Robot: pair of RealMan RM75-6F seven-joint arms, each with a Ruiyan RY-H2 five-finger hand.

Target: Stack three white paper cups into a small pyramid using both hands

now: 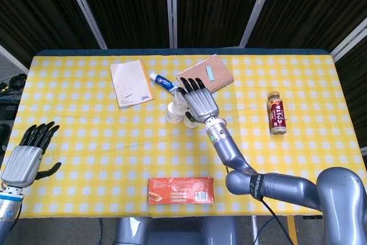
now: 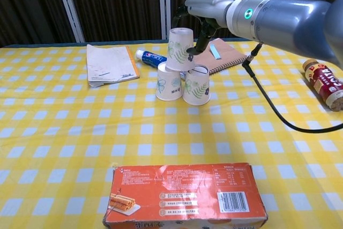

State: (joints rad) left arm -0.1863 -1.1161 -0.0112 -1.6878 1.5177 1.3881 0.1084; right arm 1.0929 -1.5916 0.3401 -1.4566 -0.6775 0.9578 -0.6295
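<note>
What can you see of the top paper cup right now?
The top paper cup is white with a green leaf print, upside down, base up. It looks slightly tilted and sits across the two lower cups, the left cup and the right cup, both also inverted and side by side on the yellow checked tablecloth. The right hand reaches in from the right, its dark fingers against the cup's right side, apparently holding it. In the head view it mostly shows beside the hand.
</note>
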